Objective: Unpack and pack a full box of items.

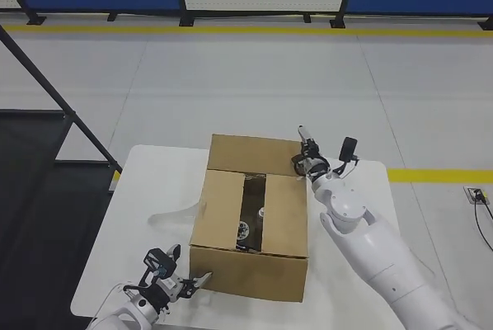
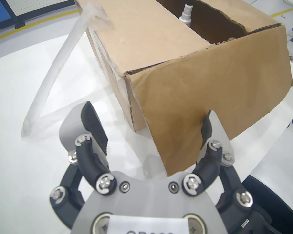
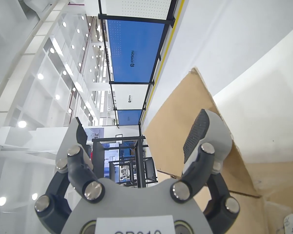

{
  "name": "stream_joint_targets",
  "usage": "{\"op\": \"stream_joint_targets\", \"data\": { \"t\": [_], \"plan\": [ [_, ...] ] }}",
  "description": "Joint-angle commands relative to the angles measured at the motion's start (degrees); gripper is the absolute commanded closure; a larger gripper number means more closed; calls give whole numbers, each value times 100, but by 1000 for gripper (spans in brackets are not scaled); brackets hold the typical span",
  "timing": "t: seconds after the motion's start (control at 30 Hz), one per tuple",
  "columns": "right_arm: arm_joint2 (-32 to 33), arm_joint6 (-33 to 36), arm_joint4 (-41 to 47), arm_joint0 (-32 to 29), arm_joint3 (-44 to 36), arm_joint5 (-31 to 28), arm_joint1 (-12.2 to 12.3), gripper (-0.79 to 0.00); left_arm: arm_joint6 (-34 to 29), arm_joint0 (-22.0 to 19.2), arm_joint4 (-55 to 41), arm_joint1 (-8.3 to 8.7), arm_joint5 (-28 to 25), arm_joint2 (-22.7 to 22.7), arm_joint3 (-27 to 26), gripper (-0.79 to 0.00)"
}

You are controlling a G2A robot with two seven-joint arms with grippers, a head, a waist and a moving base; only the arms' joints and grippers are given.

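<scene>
- My left gripper (image 2: 149, 109) is closest, jaws spread wide, at the near left corner of the cardboard box (image 1: 255, 223). The box's near flap hangs down between the fingers.
- My right gripper (image 3: 140, 116), jaws also spread and holding nothing, is at the box's far right corner, with one finger over the raised far flap.
- The box stands mid-table (image 1: 147, 214), its top flaps parted along a gap.
- A white spray bottle (image 2: 186, 15) stands upright inside the gap.
- A clear plastic strip (image 2: 56, 66) slants from the box's left edge down to the table.
</scene>
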Motion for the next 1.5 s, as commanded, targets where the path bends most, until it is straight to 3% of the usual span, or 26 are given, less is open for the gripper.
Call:
{"op": "stream_joint_targets", "data": {
  "t": [0.0, 0.4, 0.7, 0.83, 0.93, 1.2, 1.47],
  "plan": [
    [-38, 74, 8, 96, 201, 10, -61, -785, 9, 1, -12, 3, -25, 8, -2, -785],
    [-396, 504, -401, 639, 1242, 551, -409, -785, 103, 63, 7, 34, -188, -3, -17, -785],
    [-100, 785, -270, 647, 1371, 50, -484, -785, 260, 157, -22, 49, -118, -61, -150, -785],
    [241, 1263, -399, 311, 751, -274, -324, -785, 394, 274, -286, 60, -98, -247, -363, -785],
    [566, 1720, -631, -232, -202, -327, -133, -785, 456, 344, -523, 67, 75, -476, -468, -785],
    [1512, 2469, -1132, -1872, -2832, 388, 280, -785, 153, 76, -1341, 31, 770, -747, -182, -785],
    [1512, 2469, -1132, -1872, -2832, 388, 280, -785, 78, 24, -1483, 19, 844, -720, -156, -785]
  ]
}}
